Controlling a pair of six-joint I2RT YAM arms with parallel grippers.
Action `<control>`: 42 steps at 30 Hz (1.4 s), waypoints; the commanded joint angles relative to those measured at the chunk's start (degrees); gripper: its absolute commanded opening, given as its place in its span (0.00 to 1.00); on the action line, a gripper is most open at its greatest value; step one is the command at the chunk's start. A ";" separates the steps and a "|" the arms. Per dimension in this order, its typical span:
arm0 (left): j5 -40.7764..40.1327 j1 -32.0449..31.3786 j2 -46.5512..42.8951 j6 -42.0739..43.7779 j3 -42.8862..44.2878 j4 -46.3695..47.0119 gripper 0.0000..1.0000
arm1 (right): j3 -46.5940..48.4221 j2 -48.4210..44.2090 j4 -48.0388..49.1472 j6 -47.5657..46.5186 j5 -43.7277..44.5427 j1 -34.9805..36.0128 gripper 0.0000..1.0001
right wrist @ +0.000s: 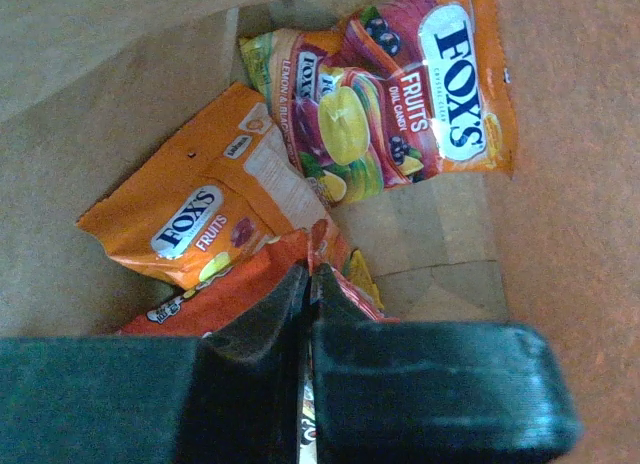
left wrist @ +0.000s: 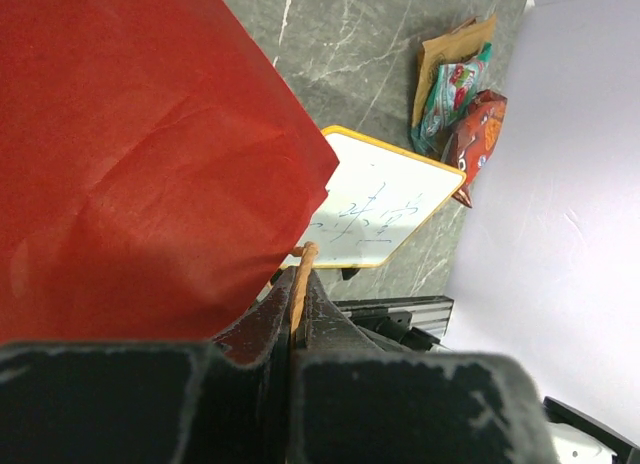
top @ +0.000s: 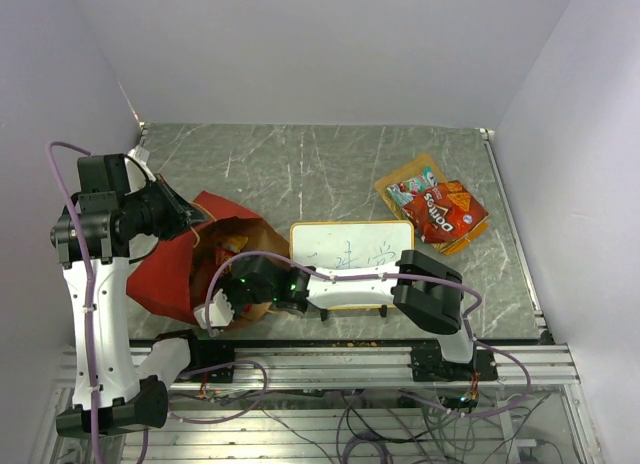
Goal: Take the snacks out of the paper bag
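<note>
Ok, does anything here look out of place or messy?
The paper bag lies on its side, crumpled, on the left, its handle pinched in the left gripper. Snacks lie overlapping in a skewed heap far right.

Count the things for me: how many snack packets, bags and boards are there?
Packets on the table: 3 (tan-orange packet, teal packet, red packet)
Packets seen in the paper bag: 3 (purple-orange packet, orange packet, red-orange packet)
Paper bag: 1
Whiteboard: 1
Total: 8

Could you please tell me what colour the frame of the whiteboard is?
The whiteboard has a yellow-orange frame, clearest in the left wrist view.
</note>
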 commanded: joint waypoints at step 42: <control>-5.11 -0.29 -5.17 -4.74 -1.12 6.57 0.07 | -8.41 -34.13 12.65 33.95 7.55 -6.46 0.00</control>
